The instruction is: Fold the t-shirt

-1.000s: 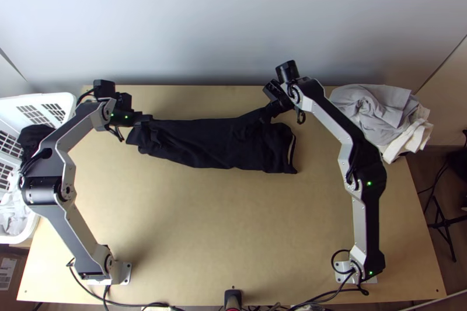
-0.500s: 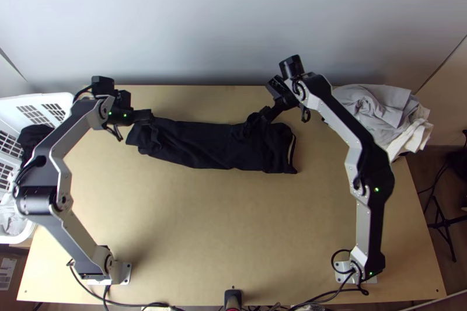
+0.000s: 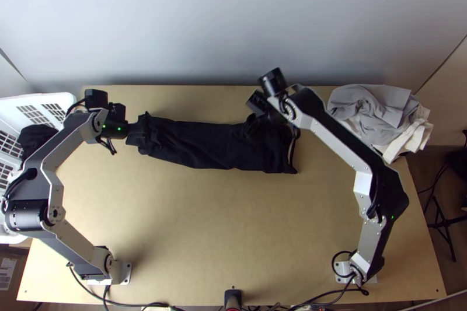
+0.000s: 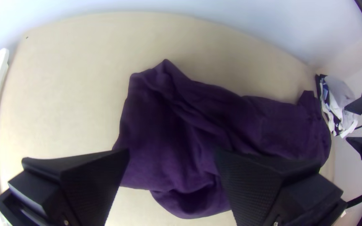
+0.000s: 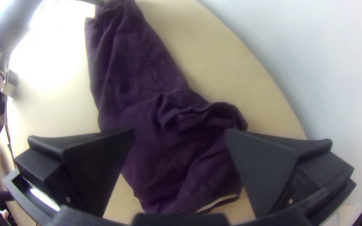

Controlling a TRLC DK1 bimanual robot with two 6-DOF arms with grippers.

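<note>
Left black gripper (image 3: 145,128) and right black gripper (image 3: 254,125) have scooted left. Jaws are wide open on both, dark cloth t-shirt (image 3: 198,145) lying in a strip.

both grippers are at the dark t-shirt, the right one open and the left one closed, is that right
The left gripper is not closed but open: the left wrist view shows its fingers wide apart. The right gripper is open, and both are at the dark t-shirt.
</note>
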